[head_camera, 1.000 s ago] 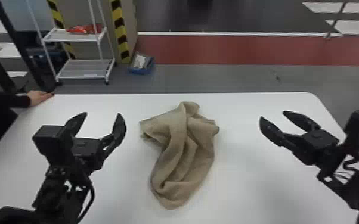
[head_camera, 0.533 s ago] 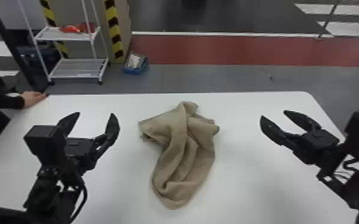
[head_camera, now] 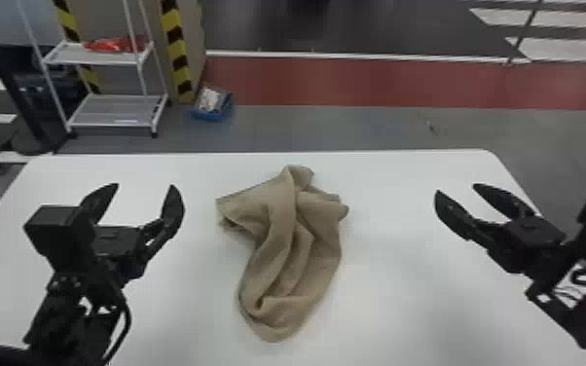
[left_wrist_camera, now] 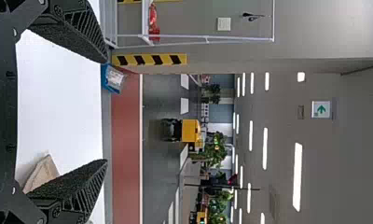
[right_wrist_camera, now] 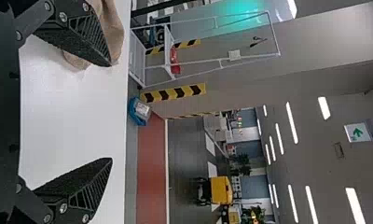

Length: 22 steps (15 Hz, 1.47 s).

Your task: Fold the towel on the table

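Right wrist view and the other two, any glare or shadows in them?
Right wrist view: a teal glow and bright ceiling lights; left wrist view: bright ceiling lights too; head view: shading in the towel's folds, faint grey patches on the table.

- One table (head_camera: 394,316).
- One towel (head_camera: 282,233), on the table.
- Two grippers: left gripper (head_camera: 144,187) above the table's left part, right gripper (head_camera: 457,190) above its right part.
- Four gripper fingers (head_camera: 173,209), two per gripper, above the table.
- One white rack (head_camera: 119,112), beyond the table, with two shelves in the head view.
- One blue bin (head_camera: 209,115), beyond the table.
- One green-arrow sign (left_wrist_camera: 321,110), beyond and higher than the table.
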Motion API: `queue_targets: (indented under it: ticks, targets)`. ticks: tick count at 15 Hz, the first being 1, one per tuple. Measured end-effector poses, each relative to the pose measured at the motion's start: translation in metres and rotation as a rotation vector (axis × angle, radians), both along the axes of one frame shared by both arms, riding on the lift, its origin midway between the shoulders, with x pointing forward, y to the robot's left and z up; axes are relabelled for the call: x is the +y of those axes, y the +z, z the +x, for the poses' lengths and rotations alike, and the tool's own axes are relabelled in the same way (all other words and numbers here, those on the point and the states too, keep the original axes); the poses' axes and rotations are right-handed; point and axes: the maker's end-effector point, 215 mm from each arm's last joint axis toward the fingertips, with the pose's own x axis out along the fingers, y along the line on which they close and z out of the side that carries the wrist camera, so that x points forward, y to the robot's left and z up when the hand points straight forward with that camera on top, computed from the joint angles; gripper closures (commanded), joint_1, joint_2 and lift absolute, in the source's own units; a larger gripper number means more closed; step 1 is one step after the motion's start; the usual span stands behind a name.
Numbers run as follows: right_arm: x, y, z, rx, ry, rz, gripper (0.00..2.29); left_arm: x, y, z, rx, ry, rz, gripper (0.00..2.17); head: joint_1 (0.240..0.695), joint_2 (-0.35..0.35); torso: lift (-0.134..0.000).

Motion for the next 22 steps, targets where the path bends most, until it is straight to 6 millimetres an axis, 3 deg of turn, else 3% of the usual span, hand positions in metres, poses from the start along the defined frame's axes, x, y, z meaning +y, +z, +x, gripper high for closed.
queue_targets:
  ticks: [7, 12, 18, 20, 22]
  targets:
    - [-0.013, 0.005, -0.006, -0.011, -0.016, 0.017, 0.18, 0.003, 0.001, -0.001, -0.008, 0.008, -0.002, 0.14, 0.695, -0.055, -0.124]
    - [-0.044, 0.005, -0.012, -0.011, -0.061, 0.032, 0.18, 0.0, 0.001, -0.002, -0.012, 0.003, -0.009, 0.14, 0.695, -0.09, -0.124]
    - [-0.072, 0.008, -0.02, -0.014, -0.093, 0.048, 0.58, -0.003, 0.004, -0.002, -0.017, 0.0, -0.015, 0.15, 0.695, -0.125, -0.124]
    - [-0.078, 0.009, -0.022, -0.016, -0.102, 0.052, 0.57, -0.003, 0.004, -0.002, -0.017, 0.0, -0.015, 0.15, 0.695, -0.132, -0.124]
    - [-0.081, 0.012, -0.023, -0.022, -0.106, 0.065, 0.39, -0.003, 0.003, -0.002, -0.017, 0.0, -0.015, 0.15, 0.695, -0.138, -0.124]
